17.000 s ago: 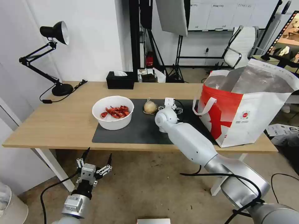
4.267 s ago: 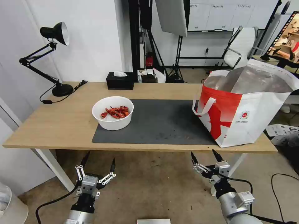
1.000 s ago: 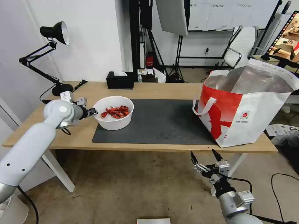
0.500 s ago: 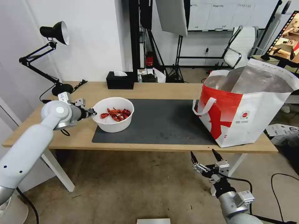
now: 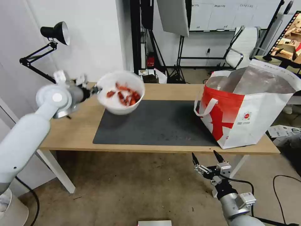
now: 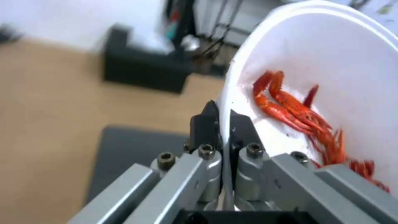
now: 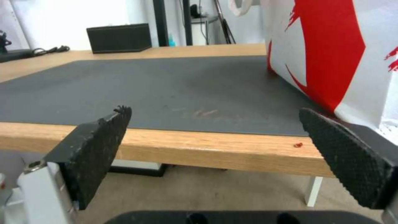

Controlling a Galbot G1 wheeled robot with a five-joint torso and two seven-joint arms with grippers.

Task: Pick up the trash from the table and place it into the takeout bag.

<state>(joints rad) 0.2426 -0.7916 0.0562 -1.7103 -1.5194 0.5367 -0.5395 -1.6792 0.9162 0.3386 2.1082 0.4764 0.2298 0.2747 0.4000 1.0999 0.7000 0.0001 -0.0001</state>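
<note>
From the head camera, the white bowl [image 5: 120,92] of red shell scraps has just risen off the dark mat [image 5: 156,122], tilted, held by the left gripper [image 5: 94,91], well left of the takeout bag [image 5: 247,110]. At the left wrist, the fingers [image 6: 205,124] pinch the bowl's rim, so carrying has begun. The right gripper [image 7: 215,155] hangs spread open below the mat's front edge.

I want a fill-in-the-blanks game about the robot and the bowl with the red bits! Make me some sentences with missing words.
1. The left gripper pinches the ____ of the white round bowl of red shell scraps.
2. The bowl is held ____ the long light-wood table, not resting on it.
3. The large white-and-red takeout bag stands on the robot's ____ side of the table.
4. The right gripper waits below the table edge with its fingers ____.

Missing words: rim; above; right; open
</note>
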